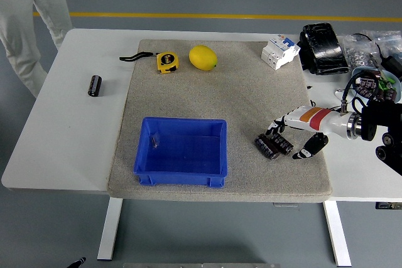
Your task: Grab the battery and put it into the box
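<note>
Two black cylindrical batteries (273, 145) lie side by side on the grey mat, right of the blue box (181, 151). My right hand (290, 140) hovers just over and to the right of them, fingers spread above, thumb low at their right; it holds nothing. A third black battery (94, 85) lies alone on the white table at far left. The blue box stands open at the mat's front, with only a small clear scrap inside. My left arm is out of view.
A yellow tape measure (166, 61) and a lemon (203, 57) sit at the mat's back. A white circuit breaker (279, 51), a black wrapped bundle (323, 48) and cluttered parts (370, 80) fill the back right. A person's legs (25, 10) stand at the top left.
</note>
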